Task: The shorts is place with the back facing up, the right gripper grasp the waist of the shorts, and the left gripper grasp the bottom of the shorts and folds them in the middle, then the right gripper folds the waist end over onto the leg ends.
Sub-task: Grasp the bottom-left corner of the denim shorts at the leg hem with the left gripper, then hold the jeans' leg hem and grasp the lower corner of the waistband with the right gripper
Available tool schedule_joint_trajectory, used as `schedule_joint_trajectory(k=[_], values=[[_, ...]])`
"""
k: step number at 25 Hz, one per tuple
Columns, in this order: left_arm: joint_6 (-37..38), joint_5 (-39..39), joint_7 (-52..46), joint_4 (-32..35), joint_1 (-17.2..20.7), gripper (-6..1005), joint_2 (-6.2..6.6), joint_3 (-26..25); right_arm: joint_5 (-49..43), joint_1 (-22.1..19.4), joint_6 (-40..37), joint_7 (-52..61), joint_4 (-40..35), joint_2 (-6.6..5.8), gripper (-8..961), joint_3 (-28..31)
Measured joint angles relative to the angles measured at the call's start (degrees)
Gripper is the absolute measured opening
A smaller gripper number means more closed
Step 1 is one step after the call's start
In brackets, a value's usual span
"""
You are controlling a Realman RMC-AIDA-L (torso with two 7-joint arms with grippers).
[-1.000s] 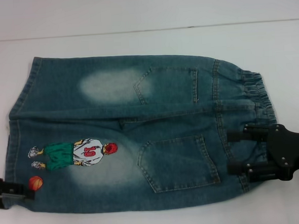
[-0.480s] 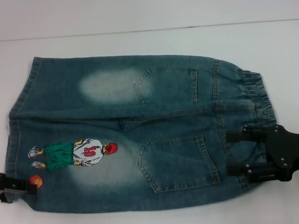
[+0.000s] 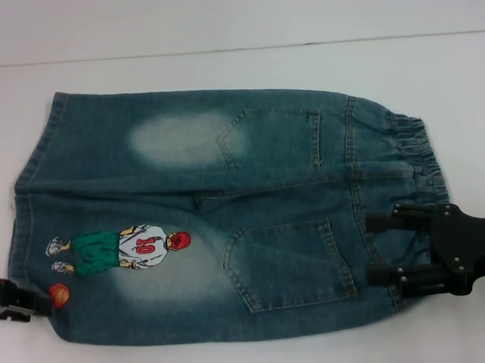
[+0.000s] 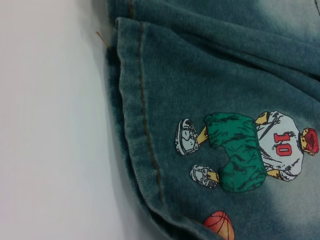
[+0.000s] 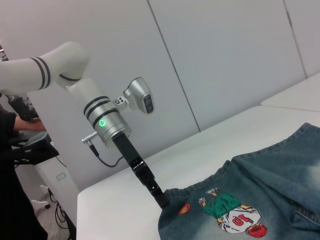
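I see the shorts (image 3: 220, 220) flat on the white desk (image 3: 235, 67), back up, pockets showing. The printed player (image 4: 250, 150) wears a red "10". Right tool (image 3: 377, 247) sits over the waist (image 3: 418, 158), both fingers spread apart well above the denim. Left tool (image 3: 32, 303) is at the leg ends (image 3: 29, 186) beside the basketball print (image 3: 59, 295); its finger state I cannot tell.

Shorts (image 3: 229, 223): faded matt denim cloth; table (image 3: 216, 18): smooth white; left gripper (image 5: 161, 200): matt black.
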Motion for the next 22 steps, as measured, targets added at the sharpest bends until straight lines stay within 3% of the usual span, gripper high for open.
schedule_joint_trajectory(k=[5,10,16,20,22], values=[[0.0,0.0,0.0,0.0,-0.1,480,-0.02,0.0,0.0,0.0,0.0,0.0,0.0,0.01,909,0.0],[-0.1,0.0,0.0,0.0,-0.1,241,-0.09,0.0,0.1,0.0,0.0,0.0,-0.1,0.00,909,0.0],[-0.3,-1.3,0.1,0.3,0.2,83,-0.09,-0.4,0.1,0.1,0.0,0.1,-0.2,0.01,908,0.7],[-0.1,-2.7,0.1,0.4,0.4,77,0.14,-0.5,0.1,0.2,0.0,1.9,-0.6,-0.11,907,3.2],[0.1,-3.4,0.4,0.3,0.4,74,0.22,-0.5,0.1,0.4,0.1,5.1,-1.0,-0.74,907,5.7]])
